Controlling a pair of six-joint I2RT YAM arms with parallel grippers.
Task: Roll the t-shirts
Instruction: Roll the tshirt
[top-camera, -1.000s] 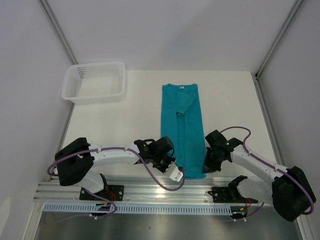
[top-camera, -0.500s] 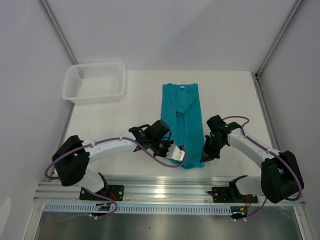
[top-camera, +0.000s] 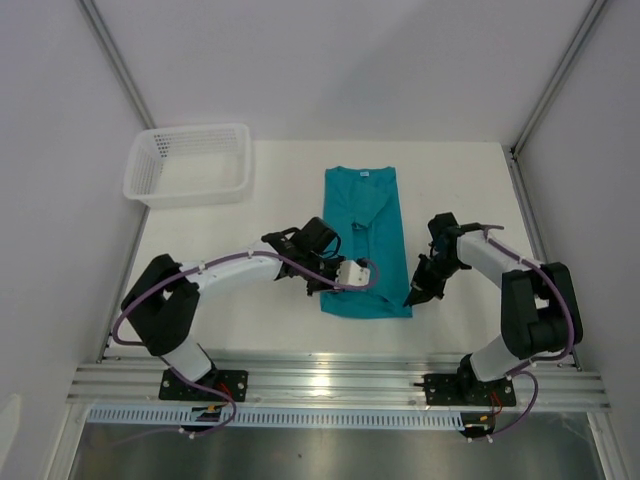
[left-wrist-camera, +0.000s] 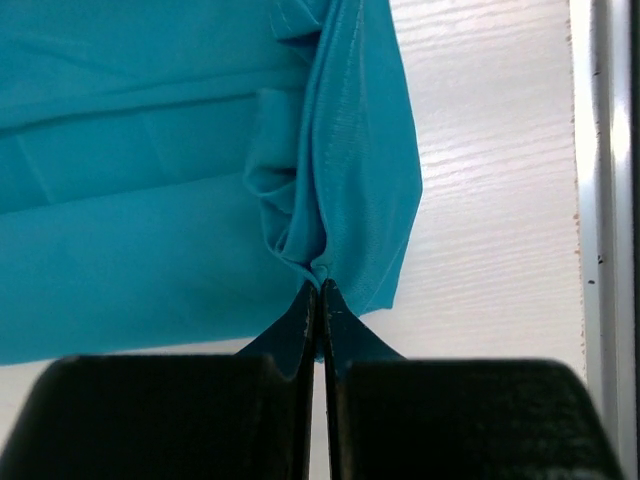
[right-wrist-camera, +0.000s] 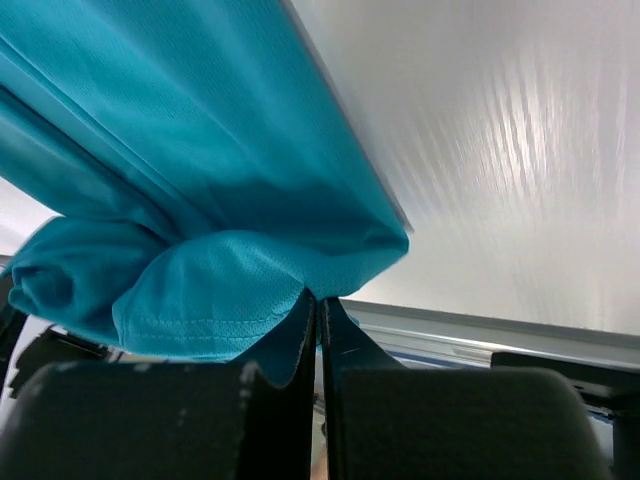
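Note:
The teal t-shirt (top-camera: 362, 230) lies folded into a long strip on the white table, neck with its white label at the far end. Its near end is folded up over itself. My left gripper (top-camera: 326, 290) is shut on the near left corner of the t-shirt (left-wrist-camera: 330, 180). My right gripper (top-camera: 410, 300) is shut on the near right corner of the t-shirt (right-wrist-camera: 200, 200) and holds it a little off the table. Both hold the folded end level across the strip.
A white mesh basket (top-camera: 190, 165) stands at the far left of the table (top-camera: 230, 240). The aluminium rail (top-camera: 330, 385) with the arm bases runs along the near edge. White walls close in the left, back and right.
Both grippers have carried the t-shirt's near end away from the rail, folding it up over the strip. The visible strip is now shorter.

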